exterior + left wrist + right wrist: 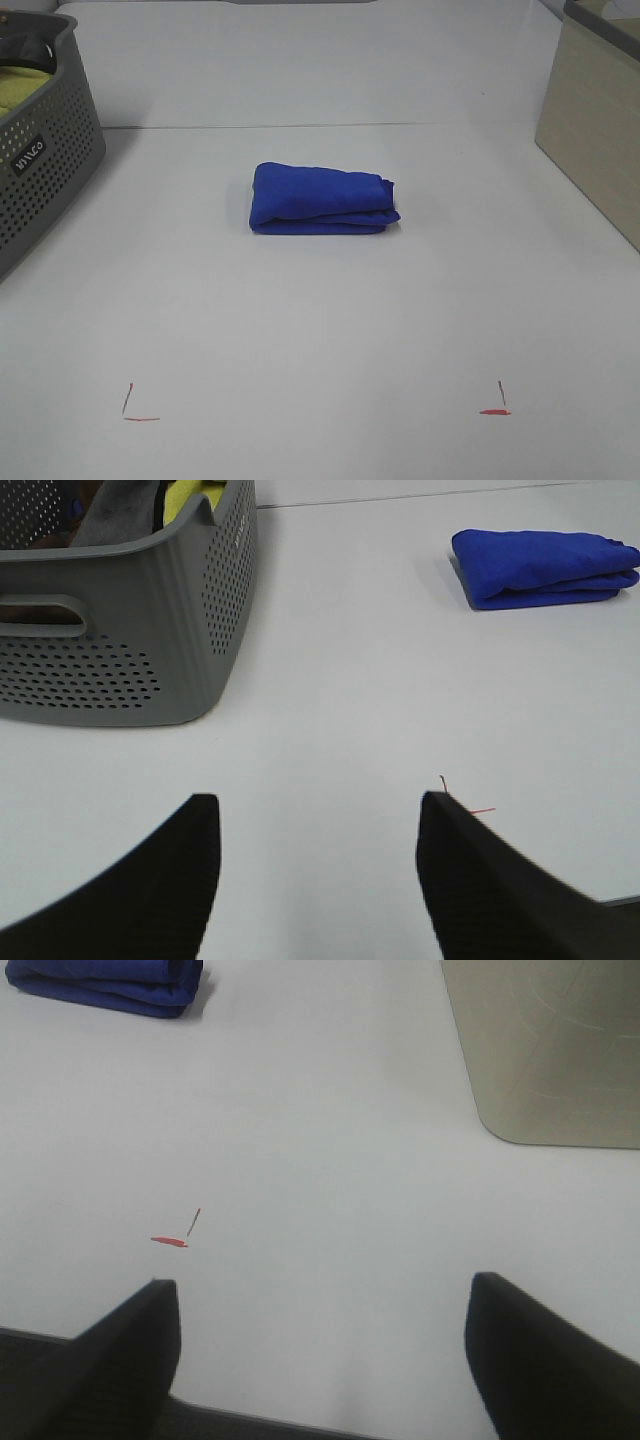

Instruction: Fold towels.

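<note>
The royal-blue towel [322, 198] lies folded into a thick compact bundle in the middle of the white table. It also shows in the left wrist view [545, 568] and at the edge of the right wrist view [110, 984]. Neither arm shows in the exterior high view. My left gripper [315, 865] is open and empty, high over the table near its front left, far from the towel. My right gripper [320, 1345] is open and empty over the table's front right edge, also far from the towel.
A grey perforated basket [40, 160] holding a yellow-green cloth [190, 495] stands at the back left. A beige box [595, 130] stands at the back right. Red corner marks [135, 405] [495, 400] are drawn near the table's front.
</note>
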Motion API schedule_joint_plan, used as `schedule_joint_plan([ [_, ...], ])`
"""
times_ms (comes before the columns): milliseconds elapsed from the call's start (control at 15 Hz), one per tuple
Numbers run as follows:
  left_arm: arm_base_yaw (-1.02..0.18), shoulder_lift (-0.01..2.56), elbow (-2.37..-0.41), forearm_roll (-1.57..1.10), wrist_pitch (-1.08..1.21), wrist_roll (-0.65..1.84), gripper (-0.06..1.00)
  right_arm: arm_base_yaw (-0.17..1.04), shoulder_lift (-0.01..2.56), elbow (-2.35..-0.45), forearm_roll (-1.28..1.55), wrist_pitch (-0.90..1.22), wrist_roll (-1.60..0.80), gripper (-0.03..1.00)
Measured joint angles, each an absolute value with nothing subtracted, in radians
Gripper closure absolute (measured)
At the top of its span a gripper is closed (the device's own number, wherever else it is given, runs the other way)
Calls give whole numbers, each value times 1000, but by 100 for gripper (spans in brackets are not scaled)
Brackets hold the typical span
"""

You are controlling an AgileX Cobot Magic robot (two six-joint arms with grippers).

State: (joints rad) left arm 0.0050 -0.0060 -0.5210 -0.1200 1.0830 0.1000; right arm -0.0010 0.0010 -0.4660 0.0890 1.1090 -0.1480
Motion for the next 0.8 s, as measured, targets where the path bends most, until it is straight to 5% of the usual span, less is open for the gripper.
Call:
schedule_joint_plan([
  [800, 5, -6, -521, -120, 1083, 100, 38, -1, -3, -463, 89, 1108, -148, 20],
])
